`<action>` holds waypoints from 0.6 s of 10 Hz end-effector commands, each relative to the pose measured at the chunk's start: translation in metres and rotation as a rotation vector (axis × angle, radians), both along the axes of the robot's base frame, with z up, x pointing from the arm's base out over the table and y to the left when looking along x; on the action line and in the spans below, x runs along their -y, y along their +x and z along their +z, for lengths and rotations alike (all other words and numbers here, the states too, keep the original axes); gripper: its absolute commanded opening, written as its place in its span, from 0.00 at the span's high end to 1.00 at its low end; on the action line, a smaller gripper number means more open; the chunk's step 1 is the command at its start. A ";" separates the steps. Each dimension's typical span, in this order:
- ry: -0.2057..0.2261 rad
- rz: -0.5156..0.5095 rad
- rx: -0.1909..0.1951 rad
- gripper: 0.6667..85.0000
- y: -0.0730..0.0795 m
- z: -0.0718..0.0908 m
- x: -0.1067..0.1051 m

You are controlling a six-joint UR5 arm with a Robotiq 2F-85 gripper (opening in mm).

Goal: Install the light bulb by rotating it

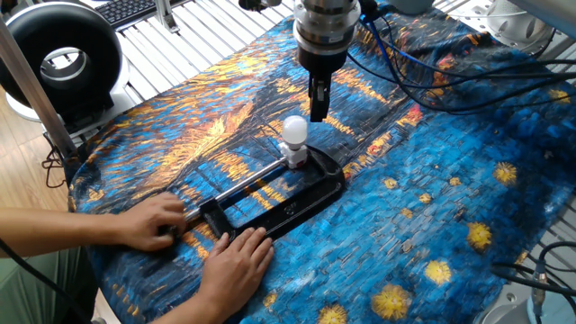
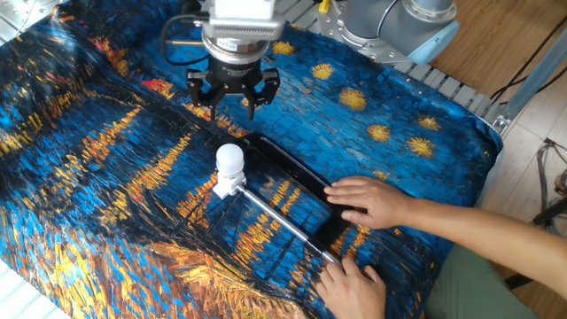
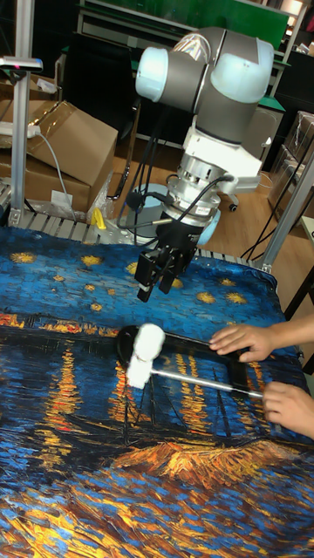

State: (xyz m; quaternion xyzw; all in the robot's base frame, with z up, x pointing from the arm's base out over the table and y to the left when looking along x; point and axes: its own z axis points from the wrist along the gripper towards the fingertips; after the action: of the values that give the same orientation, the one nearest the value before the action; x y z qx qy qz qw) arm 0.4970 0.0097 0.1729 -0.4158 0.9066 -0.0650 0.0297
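The desk (image 1: 468, 180) wears a blue and gold cloth. A person's two hands (image 2: 368, 199) press a black clamp (image 1: 297, 202) flat on it. The light bulb (image 1: 294, 131) stands upright in the white socket (image 2: 228, 185) at the clamp's far end. The robot's hand (image 2: 233, 91) hangs above the bulb, released and empty. It should come straight down over the dome, squeeze softly, then turn slowly.

Grey tubular robot arm (image 3: 202, 74) with pale blue joint caps, silver ribbed wrist, black cables, black two-finger gripper (image 3: 158, 272)
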 end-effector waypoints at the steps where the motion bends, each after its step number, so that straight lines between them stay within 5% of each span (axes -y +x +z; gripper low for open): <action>1: 0.000 0.081 0.040 0.31 0.009 0.004 -0.003; 4: 0.017 0.119 0.064 0.31 0.016 0.005 -0.009; 6: 0.034 0.150 0.035 0.31 0.009 0.003 -0.014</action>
State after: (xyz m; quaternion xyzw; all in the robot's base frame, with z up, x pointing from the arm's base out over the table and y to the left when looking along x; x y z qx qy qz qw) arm 0.5073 0.0168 0.1755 -0.4631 0.8820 -0.0678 0.0542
